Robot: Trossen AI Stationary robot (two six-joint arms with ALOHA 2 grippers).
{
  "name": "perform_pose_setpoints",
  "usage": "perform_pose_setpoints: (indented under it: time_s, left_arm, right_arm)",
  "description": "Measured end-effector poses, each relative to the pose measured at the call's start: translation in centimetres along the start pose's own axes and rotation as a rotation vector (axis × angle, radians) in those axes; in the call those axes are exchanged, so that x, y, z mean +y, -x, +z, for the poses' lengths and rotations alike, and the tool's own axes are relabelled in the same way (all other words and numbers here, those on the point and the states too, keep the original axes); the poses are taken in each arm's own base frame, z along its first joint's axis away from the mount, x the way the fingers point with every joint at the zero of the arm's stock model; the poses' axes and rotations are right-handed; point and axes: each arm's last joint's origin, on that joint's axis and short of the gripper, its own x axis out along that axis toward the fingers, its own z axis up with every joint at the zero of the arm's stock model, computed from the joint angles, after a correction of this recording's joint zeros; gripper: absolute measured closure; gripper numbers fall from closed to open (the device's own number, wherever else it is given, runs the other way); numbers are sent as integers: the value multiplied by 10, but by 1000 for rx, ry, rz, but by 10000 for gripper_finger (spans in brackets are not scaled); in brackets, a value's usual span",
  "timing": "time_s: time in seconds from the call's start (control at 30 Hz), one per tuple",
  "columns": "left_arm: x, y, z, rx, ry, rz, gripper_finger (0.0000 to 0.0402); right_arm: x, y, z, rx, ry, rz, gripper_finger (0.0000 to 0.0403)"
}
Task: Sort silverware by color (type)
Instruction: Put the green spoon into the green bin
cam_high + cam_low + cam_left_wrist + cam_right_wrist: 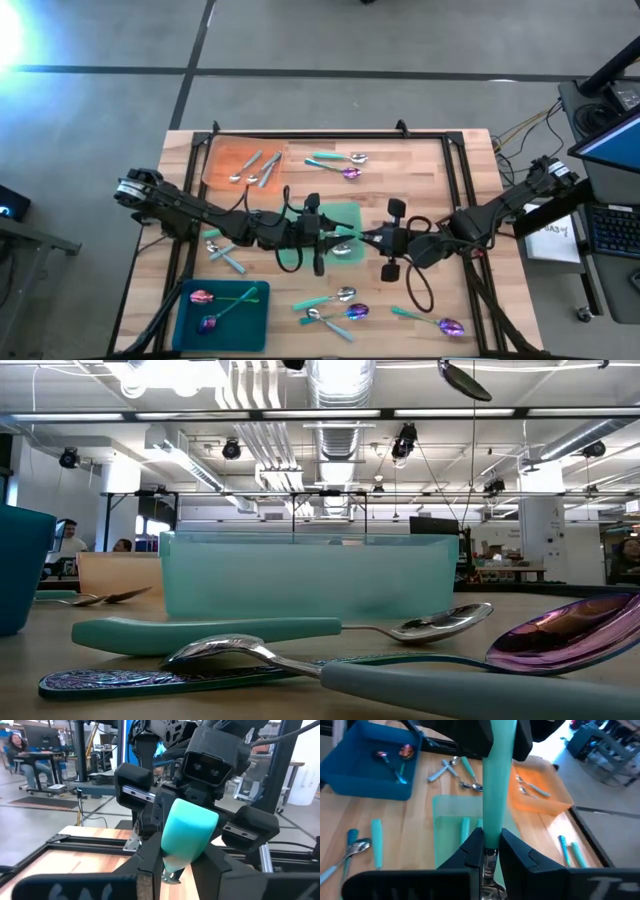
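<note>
Over the green tray (345,215) at table ctr, left gripper (330,237) and right gripper (365,238) meet, both clamped on one teal-handled spoon (497,780) held in mid-air between them. Other silverware (335,305) lies on orange tray (222,150), blue tray (255,310) & bare wood.

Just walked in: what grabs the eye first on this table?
Two dark arms meet mid-table over the green tray, both gripping one teal-handled utensil, left tool at one end and right tool at the other. Around them, the orange tray and blue tray already hold silverware, with more loose on the wood.
</note>
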Motion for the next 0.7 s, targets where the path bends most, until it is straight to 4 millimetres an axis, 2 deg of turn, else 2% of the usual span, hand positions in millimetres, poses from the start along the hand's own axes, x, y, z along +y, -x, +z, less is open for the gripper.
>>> perform_pose_setpoints:
  time_s: [0.27,0.7]
  left_arm:
    - [1,0,0,-2,12,34,343]
    - [8,-1,0,18,0,58,343]
  right_arm:
    - [0,0,0,5,-9,5,358]
    - [-1,0,-1,12,-30,-1,251]
